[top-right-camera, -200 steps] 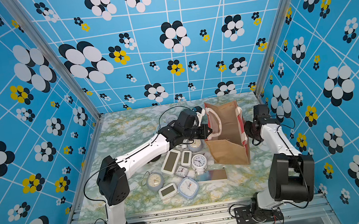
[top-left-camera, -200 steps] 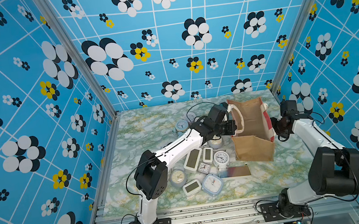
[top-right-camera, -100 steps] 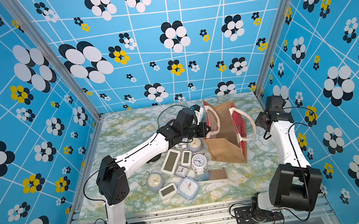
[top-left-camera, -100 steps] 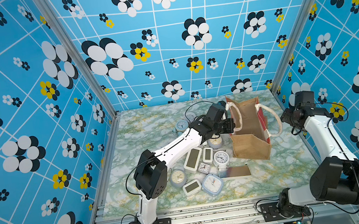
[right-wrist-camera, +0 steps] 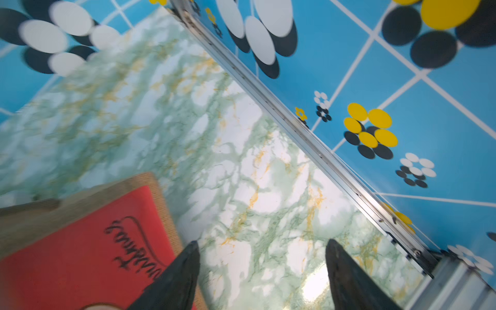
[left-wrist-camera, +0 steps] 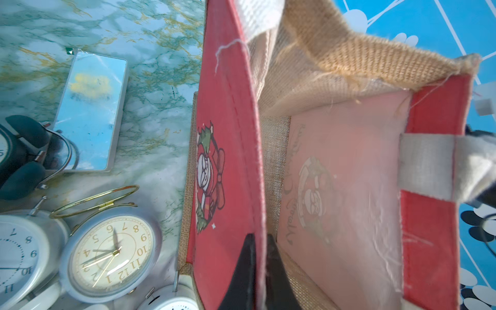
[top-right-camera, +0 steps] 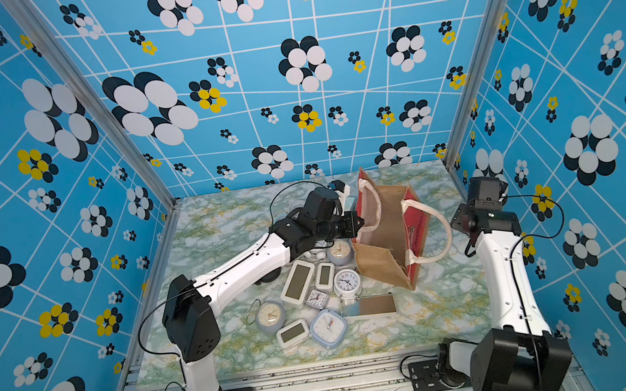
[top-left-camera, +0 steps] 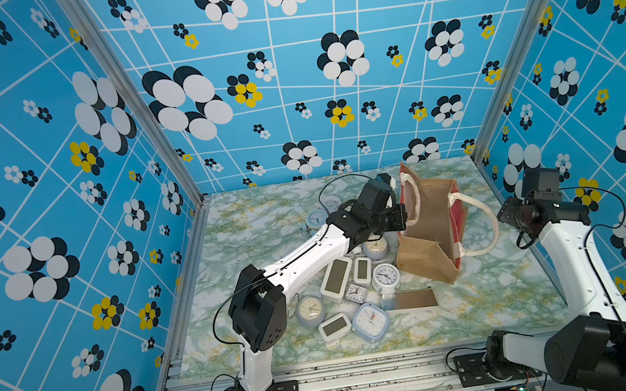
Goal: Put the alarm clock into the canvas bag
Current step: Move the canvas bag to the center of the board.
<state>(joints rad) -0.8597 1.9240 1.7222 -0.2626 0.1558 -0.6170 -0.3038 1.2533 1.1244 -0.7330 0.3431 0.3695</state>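
- My left end effector (left-wrist-camera: 259, 257) is clamped shut on the canvas bag (top-left-camera: 429, 225). Its 2 dark fingers pinch the top edge of a red panel, 1 finger outside and 1 inside (the wrist view shows this plainly).
- The bag stands on the desk (top-left-camera: 264, 220) toward the back, at about 2 o'clock from the heap of clocks. Its mouth gapes open.
- A white rope handle (top-left-camera: 483, 221) loops out from the bag's 3 o'clock side.
- My right end effector (right-wrist-camera: 263, 243) is spread wide and grips nothing. It hangs over bare desk at 3 o'clock from the bag, just beside the other red panel. No fingertip grazes it.
- The alarm clocks (top-left-camera: 355, 294) lie in a loose cluster on the desk, outside the bag, at about 8 o'clock from it.
- A cream-faced round clock (left-wrist-camera: 112, 252) sits nearest the bag's base.
- A mirror-faced slab (top-left-camera: 415, 299) lies at 6 o'clock from the bag.
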